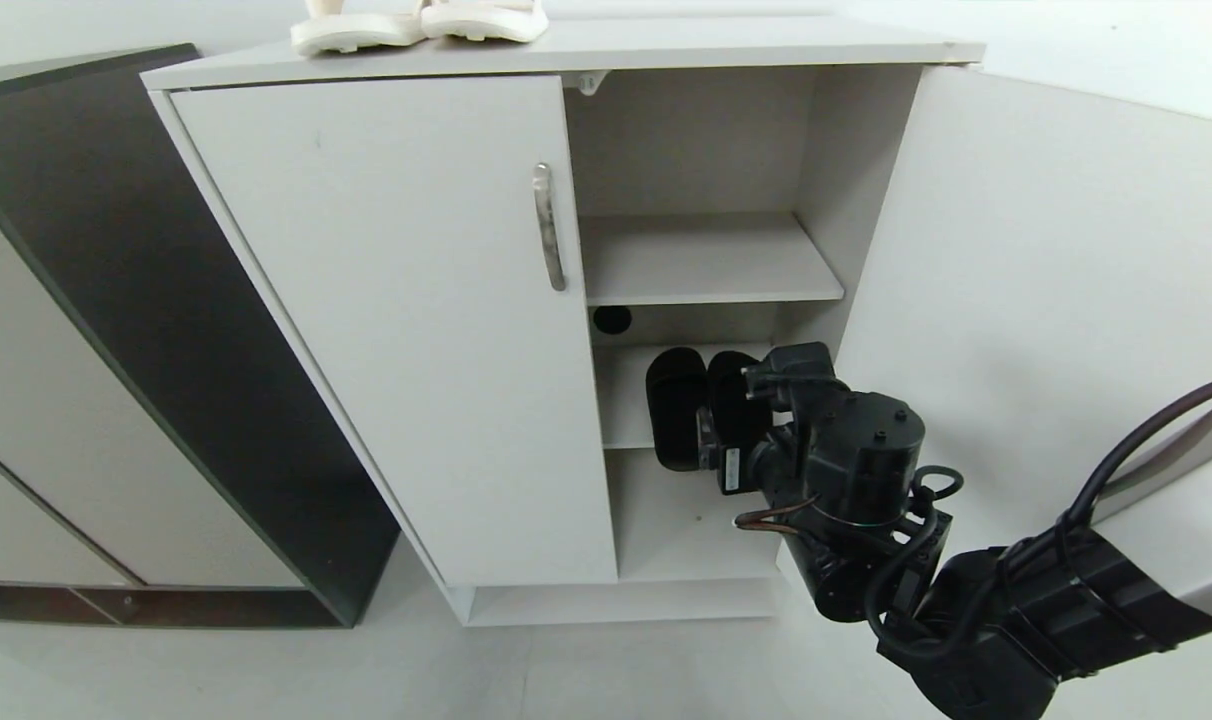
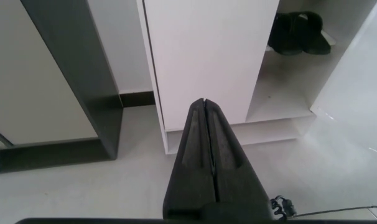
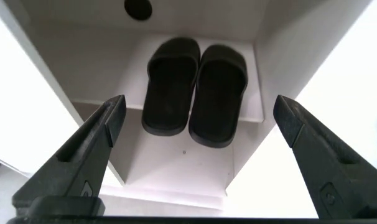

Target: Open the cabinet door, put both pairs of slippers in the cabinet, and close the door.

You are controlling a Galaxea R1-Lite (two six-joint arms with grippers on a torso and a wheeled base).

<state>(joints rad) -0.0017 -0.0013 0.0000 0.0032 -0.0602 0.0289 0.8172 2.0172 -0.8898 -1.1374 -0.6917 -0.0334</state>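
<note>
A pair of black slippers (image 1: 688, 405) (image 3: 195, 93) lies side by side on the middle shelf of the white cabinet (image 1: 566, 50), also seen in the left wrist view as the black slippers (image 2: 300, 34). My right gripper (image 1: 741, 410) (image 3: 199, 109) is open just in front of them, holding nothing, its fingers spread narrower than the pair. A pair of white slippers (image 1: 421, 22) rests on the cabinet's top. The right door (image 1: 1016, 300) is swung open; the left door (image 1: 396, 320) with its metal handle (image 1: 548, 240) is closed. My left gripper (image 2: 204, 106) is shut and empty, low in front of the left door.
The upper shelf (image 1: 706, 260) and the bottom compartment (image 1: 686, 520) hold nothing. A dark tall panel (image 1: 166, 330) stands apart from the cabinet's left side. Pale floor (image 1: 566, 670) lies open in front.
</note>
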